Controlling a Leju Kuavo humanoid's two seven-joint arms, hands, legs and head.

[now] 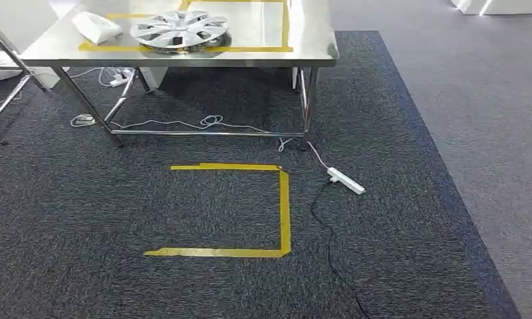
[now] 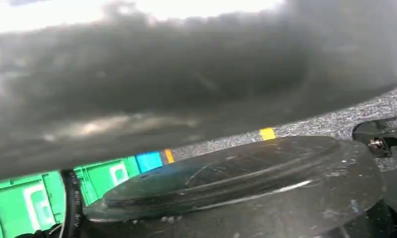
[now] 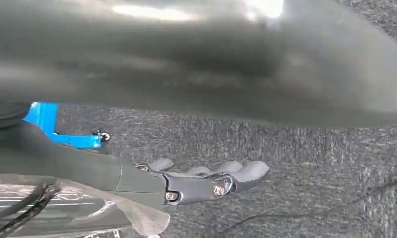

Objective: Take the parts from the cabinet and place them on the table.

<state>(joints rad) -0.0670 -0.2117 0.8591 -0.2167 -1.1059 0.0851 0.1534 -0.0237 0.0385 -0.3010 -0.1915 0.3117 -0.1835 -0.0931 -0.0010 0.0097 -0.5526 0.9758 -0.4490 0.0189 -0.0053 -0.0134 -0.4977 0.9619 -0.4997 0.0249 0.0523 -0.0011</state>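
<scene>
On the steel tabletop (image 1: pixel 263 56), head view: a silver plastic hubcap (image 1: pixel 179 30) and a white moulded part (image 1: pixel 96 26), already delivered. Left wrist view: hand state cannot be told. Right wrist view: right hand (image 3: pixel 211 181) extended, empty; probably returning for more.

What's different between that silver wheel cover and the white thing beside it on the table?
The wheel cover is round, silver-grey and spoked with dark gaps; the white part is smaller, plain and blocky. The wheel cover overlaps the front strip of the yellow tape outline, while the white part sits across its edge. Both rest on the steel table.
</scene>
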